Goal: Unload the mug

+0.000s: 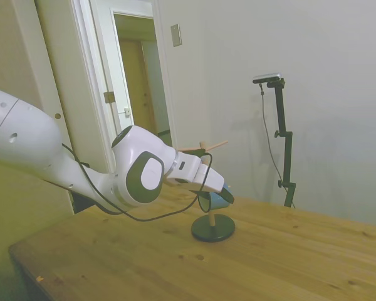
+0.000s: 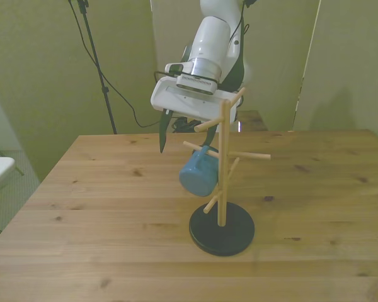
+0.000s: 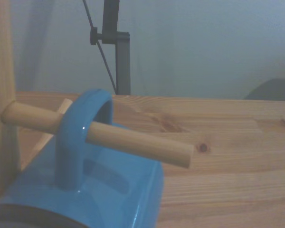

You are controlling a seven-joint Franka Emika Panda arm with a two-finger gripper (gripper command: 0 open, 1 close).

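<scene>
Mug [image 2: 198, 173] hangs by its handle on rack [image 2: 222, 189] peg; gripper [image 2: 170, 133] state unclear.

The side view is taken from off one side of the table [image 1: 288, 257], low and a bit back. The front view is shot from across it, looking down. The rack [image 2: 222, 163] is shared by both, while the wrist view is pressed right up against a peg [image 3: 109, 137] by the fingers.

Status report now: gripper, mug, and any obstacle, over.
Gripper close above the mug, not gripping it. Mug hangs by its handle on a peg of the rack. Peg passes through handle; rack's post and other pegs near.
</scene>
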